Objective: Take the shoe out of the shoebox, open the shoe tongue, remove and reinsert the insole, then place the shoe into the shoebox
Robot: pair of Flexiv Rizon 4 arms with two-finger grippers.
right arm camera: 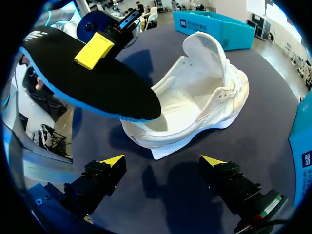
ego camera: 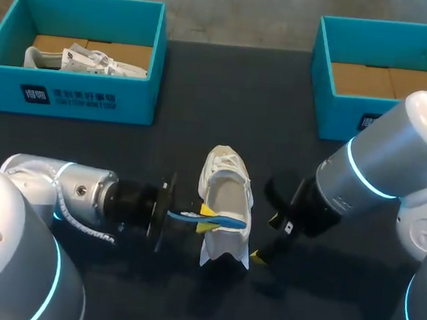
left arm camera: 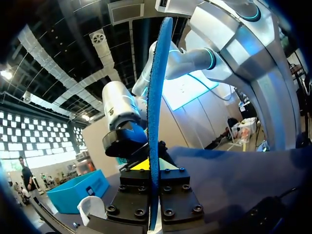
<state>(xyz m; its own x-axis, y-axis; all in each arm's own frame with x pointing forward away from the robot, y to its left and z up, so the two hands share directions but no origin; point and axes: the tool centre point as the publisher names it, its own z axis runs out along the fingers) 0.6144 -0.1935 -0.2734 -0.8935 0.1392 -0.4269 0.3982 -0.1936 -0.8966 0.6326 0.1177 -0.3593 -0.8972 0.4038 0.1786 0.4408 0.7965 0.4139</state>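
Nearest the robot, the right pincer (right arm camera: 162, 161) is held spread and empty, low over the dark surface (ego camera: 169, 148) just beside the near end of the shoe (ego camera: 225, 196), probably so that the shoe can be steadied. Just above the shoe's wide-gaping mouth, the insole (right arm camera: 92, 83) is pinched on edge by the left pincer (left arm camera: 153, 168) and lying crosswise to the cavity, so the remove-and-reinsert step is judged to be in hand. Farther back, another shoe (ego camera: 86, 60) is kept in the left shoebox (ego camera: 67, 99), while the right shoebox (ego camera: 336, 116) stands well apart, a likely place for the return.
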